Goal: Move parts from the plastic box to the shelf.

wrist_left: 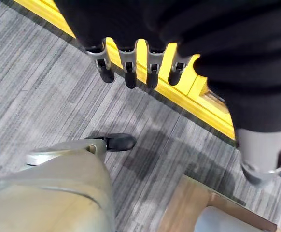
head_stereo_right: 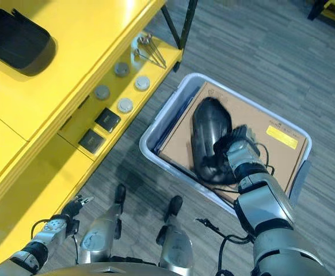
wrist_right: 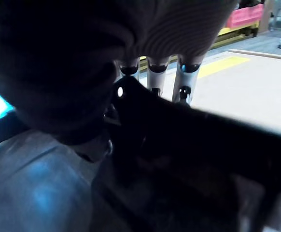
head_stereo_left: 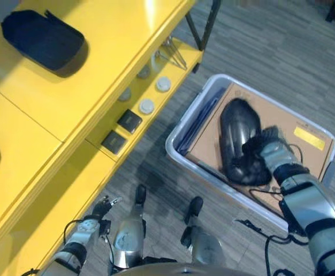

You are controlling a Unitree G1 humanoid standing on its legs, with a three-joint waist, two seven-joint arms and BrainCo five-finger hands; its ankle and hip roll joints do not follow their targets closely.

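Note:
A grey plastic box (head_stereo_left: 182,123) stands on the floor to the right of the yellow shelf (head_stereo_left: 98,75). A large black moulded part (head_stereo_left: 235,129) lies in it on brown cardboard (head_stereo_left: 282,118). My right hand (head_stereo_left: 269,150) rests on the near end of that part; in the right wrist view its fingers (wrist_right: 155,77) reach over the part's edge (wrist_right: 189,130) with the thumb on the other side. A second black part (head_stereo_left: 41,37) lies on the shelf's top board. My left hand (head_stereo_left: 98,210) hangs low by the shelf's front, fingers (wrist_left: 126,67) relaxed, holding nothing.
The lower shelf board carries round grey discs (head_stereo_left: 147,106), two small black squares (head_stereo_left: 129,121) and thin metal rods (head_stereo_left: 173,52). A black shelf leg (head_stereo_left: 205,29) stands just behind the box. Grey striped carpet (head_stereo_left: 282,52) lies around it.

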